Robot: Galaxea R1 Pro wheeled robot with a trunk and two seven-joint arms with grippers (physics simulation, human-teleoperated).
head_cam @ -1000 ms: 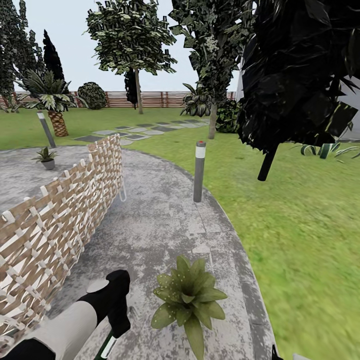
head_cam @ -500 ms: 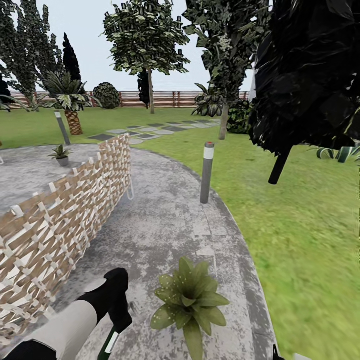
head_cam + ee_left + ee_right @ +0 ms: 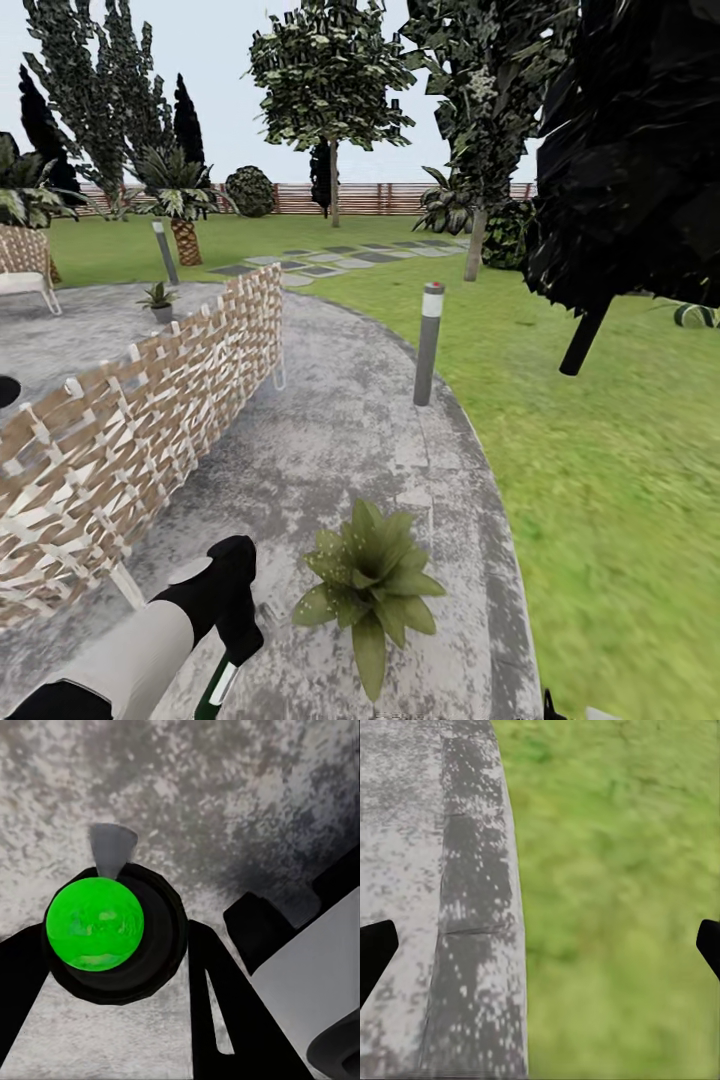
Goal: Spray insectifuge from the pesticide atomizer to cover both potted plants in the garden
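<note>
The near potted plant [image 3: 370, 585] stands on the stone patio [image 3: 340, 450], its broad leaves dotted with whitish insectifuge specks [image 3: 330, 548]. A second potted plant [image 3: 158, 298] sits far back on the patio beyond the wicker screen. My left gripper [image 3: 235, 610] hangs low, just left of the near plant, shut on the pesticide atomizer [image 3: 218, 685], whose white and green body pokes out below it. In the left wrist view the atomizer's round green end [image 3: 94, 922] sits between the black fingers [image 3: 217, 1005]. My right gripper [image 3: 540, 949] is open over the patio's edge and the lawn.
A long wicker screen [image 3: 150, 420] runs along the left of the patio. A grey bollard lamp [image 3: 428, 343] stands at the patio's right rim, another [image 3: 165, 252] far back. A wicker chair [image 3: 25, 265] sits far left. Lawn [image 3: 620, 480], trees and a slat fence [image 3: 400, 198] surround.
The head view has swung left, so the background sits further right in the picture and the wicker chair has come into view. My left arm and the atomizer hold the same pose.
</note>
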